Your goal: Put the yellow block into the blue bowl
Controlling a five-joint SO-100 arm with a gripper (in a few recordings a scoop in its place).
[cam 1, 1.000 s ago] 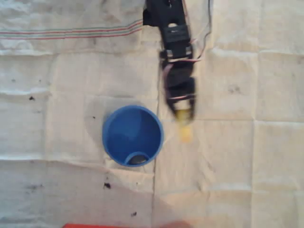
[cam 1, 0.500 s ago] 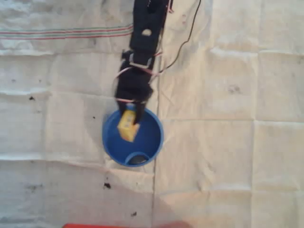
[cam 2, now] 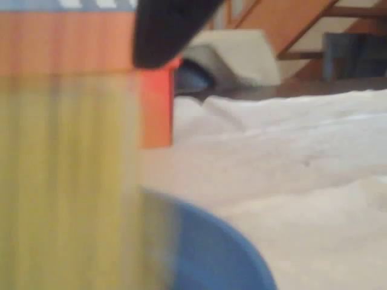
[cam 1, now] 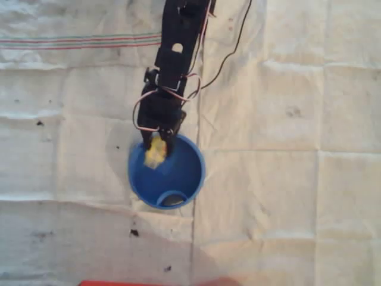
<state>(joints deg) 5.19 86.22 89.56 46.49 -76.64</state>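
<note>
In the overhead view the yellow block (cam 1: 156, 153) is seen blurred at the tip of the hand (cam 1: 158, 142), over the upper-left inside of the blue bowl (cam 1: 193, 179), near the middle of the cloth-covered surface (cam 1: 297, 196). Whether the block is gripped cannot be told.

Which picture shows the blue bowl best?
The overhead view: the blue bowl shows whole, round rim and inside, with the yellow block at the tool over it. The wrist view catches just a blurry piece of its rim.
</note>
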